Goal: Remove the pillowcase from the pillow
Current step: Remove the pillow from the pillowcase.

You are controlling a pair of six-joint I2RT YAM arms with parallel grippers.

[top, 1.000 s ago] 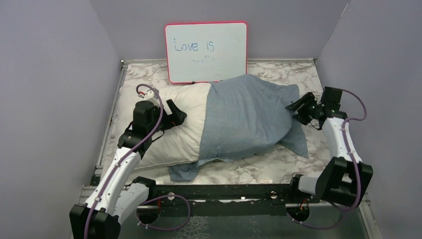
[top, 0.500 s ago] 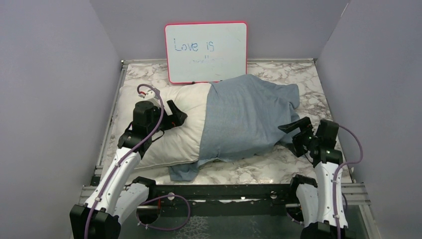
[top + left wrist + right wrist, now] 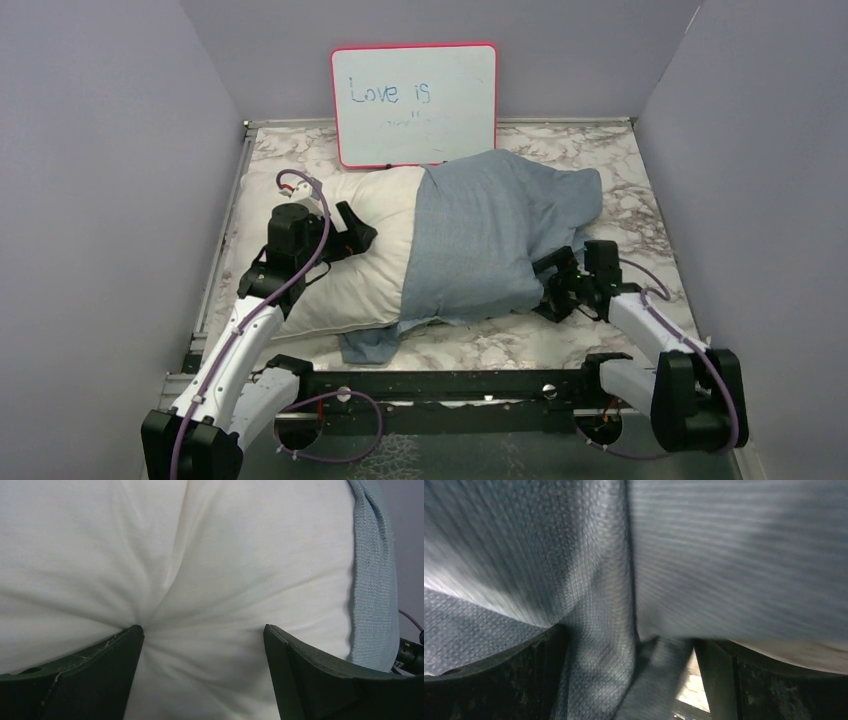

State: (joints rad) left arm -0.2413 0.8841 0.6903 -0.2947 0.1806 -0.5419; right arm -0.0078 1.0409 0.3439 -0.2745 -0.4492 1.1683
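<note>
The white pillow (image 3: pixel 345 275) lies across the marble table, its right half inside the blue-grey pillowcase (image 3: pixel 490 235). My left gripper (image 3: pixel 362 238) is open and pressed down on the bare pillow (image 3: pixel 210 565), which dents between its fingers; the pillowcase hem (image 3: pixel 372 580) runs just to the right. My right gripper (image 3: pixel 546 288) is low at the near right edge of the pillowcase. Its jaws stand wide open with a fold of the pillowcase (image 3: pixel 599 630) hanging between them, gripper (image 3: pixel 631 641). A loose flap of the case trails off the pillow's front edge (image 3: pixel 368 345).
A red-framed whiteboard (image 3: pixel 414 104) leans on the back wall, right behind the pillow. Purple walls close in on the left and right. Bare marble table (image 3: pixel 625 170) shows right of the pillowcase. A black rail (image 3: pixel 450 385) crosses the front between the arm bases.
My right arm has swung from the pillowcase's far right corner down and left to its near right edge, and its jaws have opened wide. The left arm has not moved.
</note>
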